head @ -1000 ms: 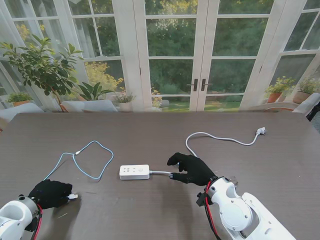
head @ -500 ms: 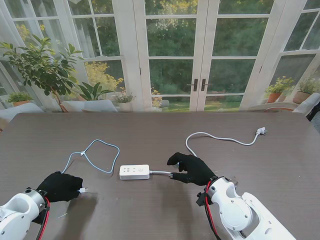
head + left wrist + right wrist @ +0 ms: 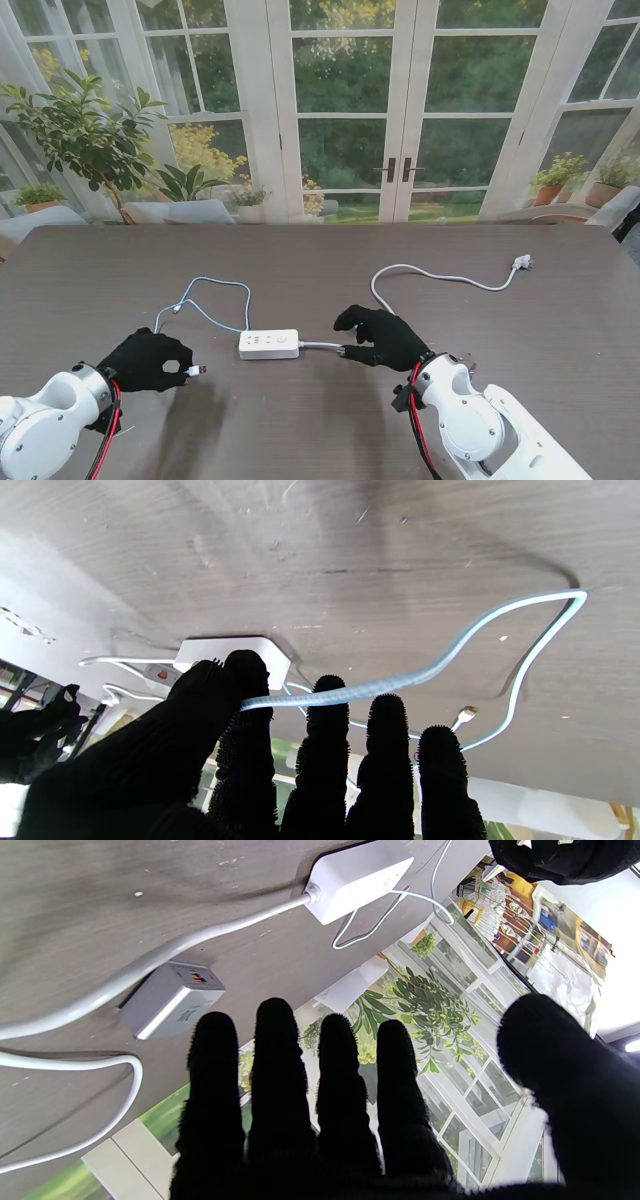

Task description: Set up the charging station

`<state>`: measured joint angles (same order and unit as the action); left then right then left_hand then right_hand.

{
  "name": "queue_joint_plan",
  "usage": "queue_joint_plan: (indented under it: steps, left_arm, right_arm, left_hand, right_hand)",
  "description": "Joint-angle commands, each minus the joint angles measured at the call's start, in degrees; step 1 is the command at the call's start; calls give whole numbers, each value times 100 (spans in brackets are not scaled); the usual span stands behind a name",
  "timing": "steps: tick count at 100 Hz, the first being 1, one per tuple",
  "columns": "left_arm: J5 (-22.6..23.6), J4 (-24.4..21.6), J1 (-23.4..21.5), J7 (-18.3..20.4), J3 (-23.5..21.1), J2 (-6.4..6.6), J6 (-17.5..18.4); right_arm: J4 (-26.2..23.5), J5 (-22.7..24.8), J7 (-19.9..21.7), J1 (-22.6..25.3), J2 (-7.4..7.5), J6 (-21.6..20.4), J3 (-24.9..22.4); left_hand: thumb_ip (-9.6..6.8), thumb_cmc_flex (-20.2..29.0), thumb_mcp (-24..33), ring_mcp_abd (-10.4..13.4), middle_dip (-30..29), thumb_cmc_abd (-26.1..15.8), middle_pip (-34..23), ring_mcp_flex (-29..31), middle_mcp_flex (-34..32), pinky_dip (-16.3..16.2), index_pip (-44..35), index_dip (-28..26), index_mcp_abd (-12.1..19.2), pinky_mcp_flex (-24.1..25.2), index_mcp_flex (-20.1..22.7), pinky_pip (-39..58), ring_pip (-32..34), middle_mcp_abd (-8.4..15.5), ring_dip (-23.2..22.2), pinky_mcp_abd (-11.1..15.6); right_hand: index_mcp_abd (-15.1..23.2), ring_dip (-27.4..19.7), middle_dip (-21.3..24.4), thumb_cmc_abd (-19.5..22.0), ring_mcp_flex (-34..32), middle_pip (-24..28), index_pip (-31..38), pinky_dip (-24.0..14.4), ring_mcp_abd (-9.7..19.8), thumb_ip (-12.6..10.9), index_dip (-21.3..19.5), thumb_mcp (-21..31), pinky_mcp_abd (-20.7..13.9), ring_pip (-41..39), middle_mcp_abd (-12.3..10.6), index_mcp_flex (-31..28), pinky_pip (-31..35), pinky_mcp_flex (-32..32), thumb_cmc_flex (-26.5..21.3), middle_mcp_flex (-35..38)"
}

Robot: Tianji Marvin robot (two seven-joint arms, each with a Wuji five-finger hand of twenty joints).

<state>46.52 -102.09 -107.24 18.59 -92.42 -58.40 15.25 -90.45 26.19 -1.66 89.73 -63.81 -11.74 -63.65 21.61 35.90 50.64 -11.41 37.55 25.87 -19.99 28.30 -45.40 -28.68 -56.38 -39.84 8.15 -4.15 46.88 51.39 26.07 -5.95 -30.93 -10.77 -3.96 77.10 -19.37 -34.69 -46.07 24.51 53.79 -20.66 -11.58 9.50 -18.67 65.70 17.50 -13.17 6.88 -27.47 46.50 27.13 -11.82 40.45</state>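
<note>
Looking like a home sunroom. Showing glazed French doors (image 3: 400, 110), potted plants (image 3: 85, 130), a garden beyond the table (image 3: 300, 260).

The table (image 3: 330, 260) is dark wood-grain, matt, with faint scratches and specks. At about nine o'clock from the white power strip (image 3: 269, 343), smooth plastic with a soft sheen, the left hand (image 3: 148, 359) wears a black knitted glove with nubby fingertips (image 3: 328, 700). The pale blue cable (image 3: 450, 665) looks braided. The right hand (image 3: 385, 337) has the same glove; the thick white cord (image 3: 440, 277) looks rubbery, the grey charger block (image 3: 170, 999) satin plastic.
</note>
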Motion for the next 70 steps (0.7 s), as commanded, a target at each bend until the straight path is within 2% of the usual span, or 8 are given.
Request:
queue_joint_plan:
  steps: [1, 16, 23, 30, 42, 58, 66, 70]
  left_arm:
    - [-211, 67, 70, 59, 62, -50, -67]
    - [-868, 311, 217, -97, 259, -107, -287]
    - [-1164, 418, 267, -155, 330, -133, -370]
    - [-1501, 490, 298, -124, 385, -151, -493]
    - [-1838, 603, 335, -149, 450, -181, -614]
    - [-2122, 688, 376, -87, 486, -188, -681]
    - [-2220, 705, 403, 12, 494, -176, -701]
    - [-2260, 703, 414, 71, 495, -168, -716]
  right_arm:
    - [-17, -4, 74, 23, -23, 7, 14]
    - [-15, -7, 79, 23, -23, 13, 3]
    - [-16, -8, 69, 25, -25, 20, -8]
    - [-17, -12, 65, 27, -26, 24, -17]
    - [-12, -17, 69, 26, -26, 22, -22]
    - [-10, -24, 68, 24, -27, 18, -19]
    - [-9, -25, 73, 23, -26, 17, -17]
    - [-9, -34, 77, 24, -26, 20, -17]
  left_hand:
    - [-73, 216, 393, -129, -140, -165, 88, 205, -247, 105, -212, -83, 383, -50, 546, -105, -124, -10, 103, 102]
    - [-113, 573, 316, -209, -378, -25, 178, 933, -979, 180, -262, -60, -9, -359, 521, 69, -291, -86, 372, 72]
    - [-145, 708, 308, -211, -358, 43, 89, 1462, -1344, 80, -280, -6, -166, -759, 528, 357, -145, -129, 370, -24]
    - [-220, 949, 202, -329, 282, 107, 4, 1836, -1635, 12, -300, 124, -401, -985, 528, 586, 11, -186, 326, -145]
    - [-273, 1075, 181, -415, 650, 161, -208, 2501, -2148, -96, -265, 178, -559, -1397, 569, 904, 345, -149, 206, -281]
    - [-281, 1101, 224, -626, 1637, 195, -814, 2903, -2367, -254, -259, 149, -625, -1672, 612, 1380, 1332, -118, -359, -425]
    - [-278, 1114, 247, -851, 2183, 213, -1308, 3122, -2428, -468, -259, 124, -662, -2019, 628, 1924, 2250, -64, -754, -648]
    - [-283, 1138, 248, -798, 2351, 219, -1431, 3343, -2419, -584, -259, 121, -691, -2348, 636, 2293, 2864, -104, -934, -776]
  right_hand:
    - [-34, -5968, 27, 81, -175, -17, -1761, -60, -3, -93, 50, -94, -94, -51, 20, 187, 14, 12, -9, 34]
    - [-38, -5968, 29, 91, -176, -18, -1762, -60, -7, -94, 54, -98, -87, -52, 27, 199, 17, 13, -12, 29]
    - [-40, -5968, 30, 91, -177, -19, -1760, -60, -6, -95, 55, -98, -86, -51, 31, 199, 18, 15, -14, 29]
    - [-45, -5968, 30, 93, -176, -20, -1758, -60, -11, -95, 56, -99, -89, -52, 28, 196, 20, 17, -16, 27]
    - [-52, -5967, 31, 91, -184, -19, -1757, -60, -11, -95, 58, -100, -94, -55, 30, 199, 25, 23, -19, 27]
    - [-60, -5968, 31, 108, -182, -17, -1755, -59, -8, -97, 60, -106, -97, -55, 37, 207, 27, 23, -16, 27]
    - [-62, -5969, 31, 104, -179, -14, -1751, -60, -14, -98, 60, -106, -96, -53, 45, 204, 31, 28, -19, 31]
    - [-58, -5970, 32, 110, -176, -16, -1752, -59, -11, -98, 61, -107, -99, -51, 37, 207, 32, 25, -18, 26]
